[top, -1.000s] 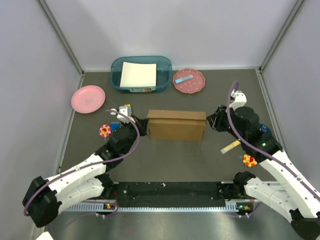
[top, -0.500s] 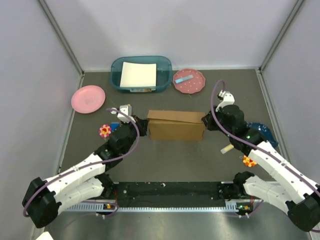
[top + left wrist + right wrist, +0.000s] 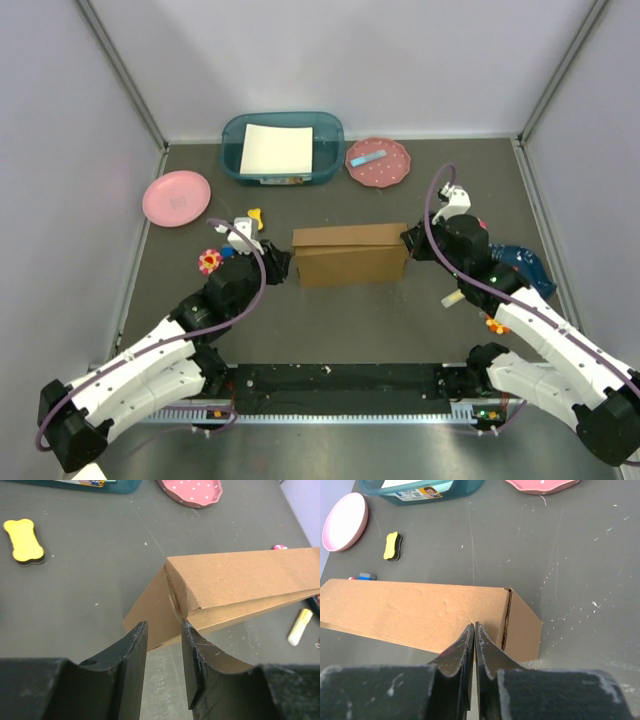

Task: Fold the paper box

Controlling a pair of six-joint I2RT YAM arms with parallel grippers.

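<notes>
The paper box (image 3: 350,255) is plain brown corrugated cardboard without print, folded into a long shallow rectangular block with sharp creases, and it lies in the middle of the dark grey, lightly scratched surface (image 3: 330,320) between the two arms. The left tool (image 3: 163,630) has its black fingers apart by a narrow gap, holding nothing, just at the left end of the box, while the right tool (image 3: 474,627) has its fingers pressed together, empty, at the right end. The teal plastic bin (image 3: 467,486) carries a small coloured label, too small to read.
</notes>
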